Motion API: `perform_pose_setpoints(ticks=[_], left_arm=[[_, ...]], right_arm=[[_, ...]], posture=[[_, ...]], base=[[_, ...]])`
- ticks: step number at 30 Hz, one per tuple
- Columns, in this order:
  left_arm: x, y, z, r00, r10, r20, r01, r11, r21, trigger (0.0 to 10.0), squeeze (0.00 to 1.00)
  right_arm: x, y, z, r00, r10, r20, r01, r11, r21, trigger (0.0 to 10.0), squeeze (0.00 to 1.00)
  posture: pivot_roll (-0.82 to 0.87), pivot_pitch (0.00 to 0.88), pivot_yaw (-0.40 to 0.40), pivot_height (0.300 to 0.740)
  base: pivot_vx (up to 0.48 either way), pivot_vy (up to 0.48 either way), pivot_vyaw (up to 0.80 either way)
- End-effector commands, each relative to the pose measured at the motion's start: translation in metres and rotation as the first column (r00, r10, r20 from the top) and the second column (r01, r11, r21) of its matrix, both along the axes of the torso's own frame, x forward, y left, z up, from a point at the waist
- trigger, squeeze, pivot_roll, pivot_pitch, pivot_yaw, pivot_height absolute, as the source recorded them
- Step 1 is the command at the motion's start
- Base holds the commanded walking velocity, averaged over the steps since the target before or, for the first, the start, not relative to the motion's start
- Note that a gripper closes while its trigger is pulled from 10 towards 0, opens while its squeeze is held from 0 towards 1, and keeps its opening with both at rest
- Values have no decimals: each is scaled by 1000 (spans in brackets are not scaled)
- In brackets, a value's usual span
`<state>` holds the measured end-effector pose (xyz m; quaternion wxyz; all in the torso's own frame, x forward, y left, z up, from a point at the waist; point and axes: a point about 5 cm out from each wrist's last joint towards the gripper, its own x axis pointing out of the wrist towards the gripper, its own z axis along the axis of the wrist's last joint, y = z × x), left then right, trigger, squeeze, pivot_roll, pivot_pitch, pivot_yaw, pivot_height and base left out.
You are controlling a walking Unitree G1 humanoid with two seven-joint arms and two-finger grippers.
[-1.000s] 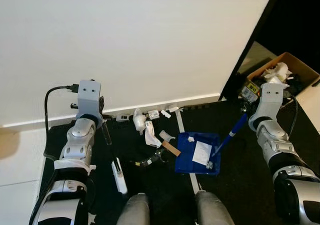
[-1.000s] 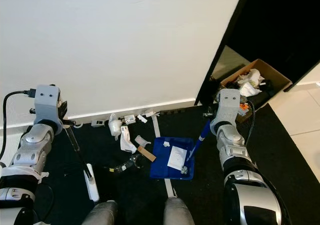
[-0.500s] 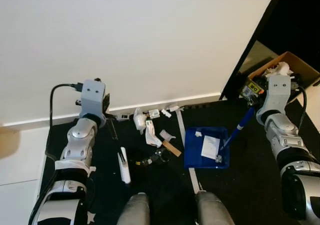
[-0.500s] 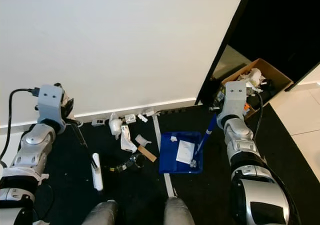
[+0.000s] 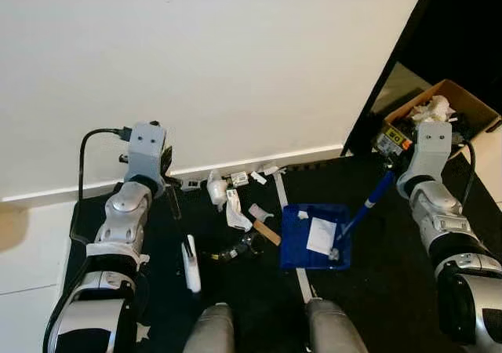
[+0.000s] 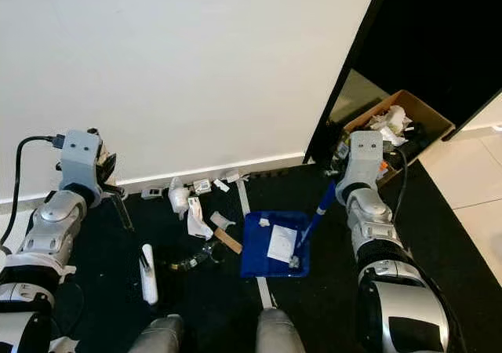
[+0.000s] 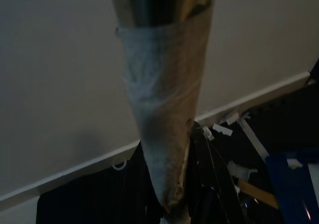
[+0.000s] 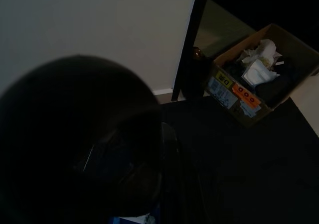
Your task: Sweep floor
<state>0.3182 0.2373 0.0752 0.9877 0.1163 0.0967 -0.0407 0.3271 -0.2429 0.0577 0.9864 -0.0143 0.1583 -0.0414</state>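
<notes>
The blue dustpan lies on the black floor mat, a white paper inside, with scattered litter just beside it toward the wall. The right tool grips its long blue handle. The left tool is clamped on the broom stick, whose white head rests on the mat.

Obstacles along the white wall: a string of scattered litter lies at the baseboard and spreads onto the black mat, with a blue dustpan just right of it and a white broom head to its left. Right side: a dark doorway edge and a cardboard box full of rubbish block the far corner. Free room: open mat right of the dustpan and between the broom head and the litter.
</notes>
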Motion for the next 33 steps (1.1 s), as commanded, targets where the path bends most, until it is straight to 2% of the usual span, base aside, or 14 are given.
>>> perform_pose_setpoints(ticks=[1,20,33], left_arm=[[2,2,5,999,22,31,-22,1000,0,10000,0],[1,7,5,997,61,54,-61,998,-11,10000,0],[-2,8,7,995,49,82,-50,999,12,10000,0]], right_arm=[[0,-2,2,1000,-12,28,12,1000,4,10000,0],[0,1,1,1000,-12,23,12,1000,14,10000,0],[-3,1,-3,1000,-18,13,18,1000,18,10000,0]], posture=[[43,40,6,740],[51,37,4,740],[58,36,5,740]], base=[[319,0,0],[323,0,0],[0,0,0]])
